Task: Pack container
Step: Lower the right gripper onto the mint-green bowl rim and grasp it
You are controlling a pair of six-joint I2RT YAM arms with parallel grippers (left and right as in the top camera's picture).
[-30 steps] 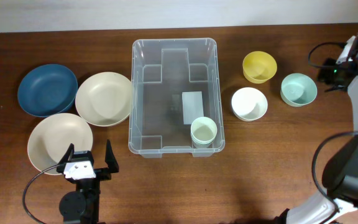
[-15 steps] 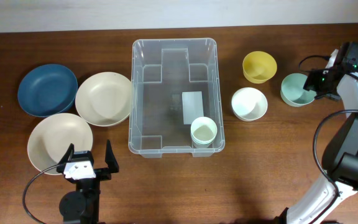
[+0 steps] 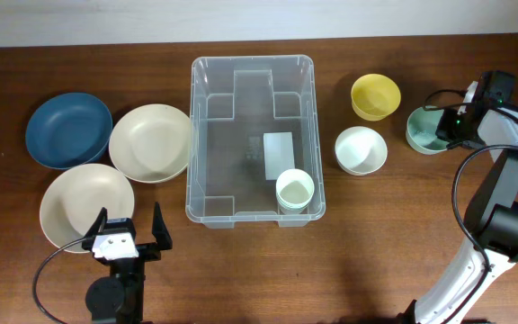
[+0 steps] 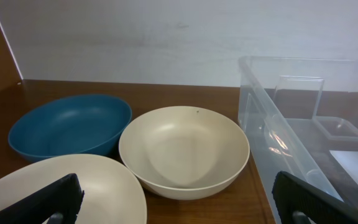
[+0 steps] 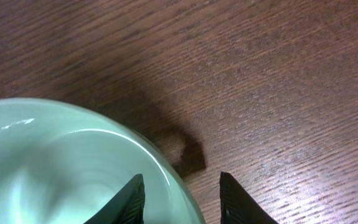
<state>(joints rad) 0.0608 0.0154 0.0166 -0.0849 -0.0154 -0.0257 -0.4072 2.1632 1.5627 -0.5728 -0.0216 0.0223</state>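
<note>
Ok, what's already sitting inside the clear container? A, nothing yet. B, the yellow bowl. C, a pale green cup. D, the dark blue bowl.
C: the overhead view shows a pale green cup standing upright in one corner of the container.

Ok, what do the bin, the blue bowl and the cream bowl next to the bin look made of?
The container: clear glossy moulded plastic; the table shows through and its walls catch highlights. The blue bowl and the cream bowl: opaque, matte, evenly coloured, likely plastic or fibre composite; matte ceramic cannot be ruled out.
</note>
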